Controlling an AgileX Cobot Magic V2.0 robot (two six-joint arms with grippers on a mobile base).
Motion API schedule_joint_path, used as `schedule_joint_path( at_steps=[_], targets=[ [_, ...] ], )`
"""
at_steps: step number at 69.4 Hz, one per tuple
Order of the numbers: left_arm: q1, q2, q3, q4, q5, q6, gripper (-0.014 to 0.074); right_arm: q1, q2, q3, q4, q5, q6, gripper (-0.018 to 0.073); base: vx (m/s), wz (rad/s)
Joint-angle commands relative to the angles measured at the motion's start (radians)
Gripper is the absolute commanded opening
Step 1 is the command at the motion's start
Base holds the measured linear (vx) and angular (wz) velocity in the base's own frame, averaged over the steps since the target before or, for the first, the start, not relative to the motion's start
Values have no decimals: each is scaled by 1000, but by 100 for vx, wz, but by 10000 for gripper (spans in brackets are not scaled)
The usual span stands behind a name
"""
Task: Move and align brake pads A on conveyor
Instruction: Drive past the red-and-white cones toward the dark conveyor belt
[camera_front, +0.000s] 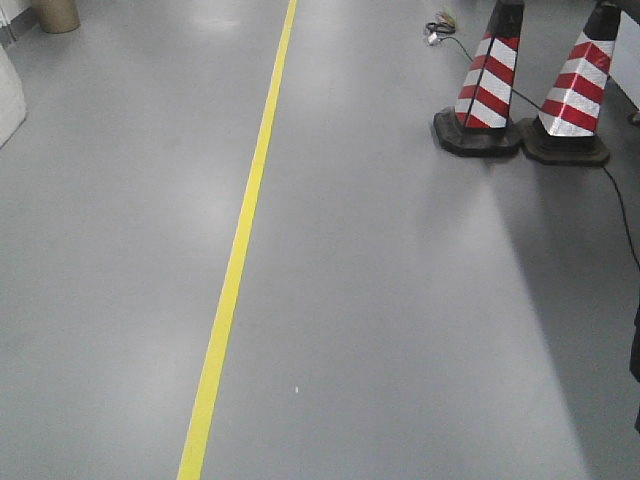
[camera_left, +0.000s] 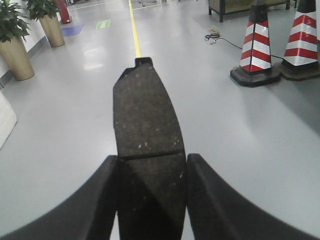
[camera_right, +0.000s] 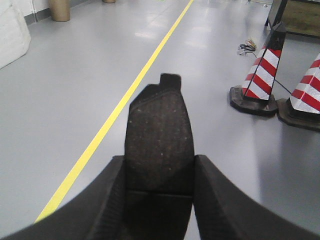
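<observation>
In the left wrist view my left gripper (camera_left: 152, 172) is shut on a dark grey brake pad A (camera_left: 145, 115). The pad sticks out forward over the floor, groove across its face level with the fingertips. My right gripper (camera_right: 159, 172) is shut on a second brake pad A (camera_right: 160, 130), held the same way, its groove lying between the fingers. Both pads hang in the air above grey floor. The conveyor is out of view in all three views, and neither gripper shows in the front view.
Grey floor with a yellow line (camera_front: 235, 265) running ahead. Two red-and-white traffic cones (camera_front: 490, 85) (camera_front: 575, 90) stand at the right with a cable on the floor. Potted plants (camera_left: 15, 47) line the left wall.
</observation>
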Motion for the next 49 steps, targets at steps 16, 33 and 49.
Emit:
schedule_joint_path(
  at_steps=[16, 33, 49],
  targets=[
    [-7, 4, -31, -11, -101, -2, 183, -1, 7, -31, 1, -98, -10, 97, 75, -2],
    [-7, 4, -31, -11, -101, -2, 183, -1, 6, -31, 1, -97, -10, 97, 73, -3],
    [-7, 4, -31, -11, -101, -2, 183, -1, 6, -31, 1, -97, -10, 97, 72, -7]
  ],
)
